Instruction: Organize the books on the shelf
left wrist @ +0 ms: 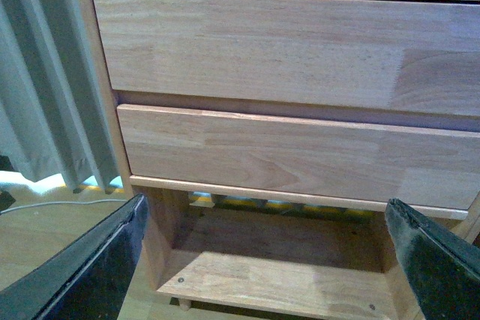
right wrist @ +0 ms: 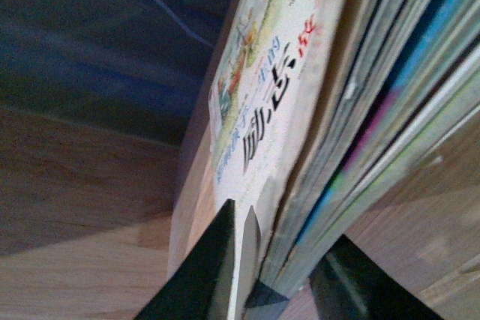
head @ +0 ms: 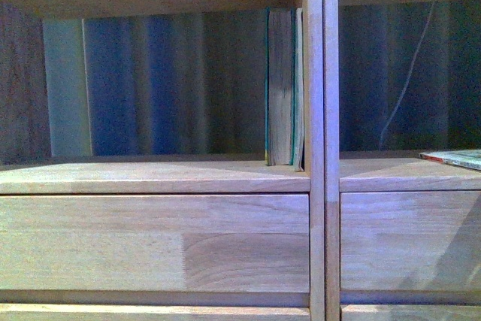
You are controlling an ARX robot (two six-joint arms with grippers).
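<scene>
**Front view.** The shelf [head: 150, 178] is filling the frame. The upright books [head: 283, 88], teal-edged with pale pages, are standing in the left compartment at about 1 o'clock from frame centre, touching the central double upright [head: 322, 110]. A flat book [head: 460, 158] is lying on the right compartment's board at 3 o'clock, cut off by the frame edge. A white cable [head: 406, 88] is hanging behind that compartment, and a blue curtain [head: 150, 80] is showing through the open back.

**Left wrist view.** The left gripper [left wrist: 266, 201] is hovering with its claw spread wide, holding nothing. It is facing the drawer fronts [left wrist: 300, 50] and the low bottom board [left wrist: 285, 275].

**Right wrist view.** The right gripper [right wrist: 285, 222] is pinching a bundle of thin books [right wrist: 300, 73], its claw narrowed onto it. One finger [right wrist: 206, 275] is pressing the white cover with dark and red lettering, and the other is lying against the opposite side.
</scene>
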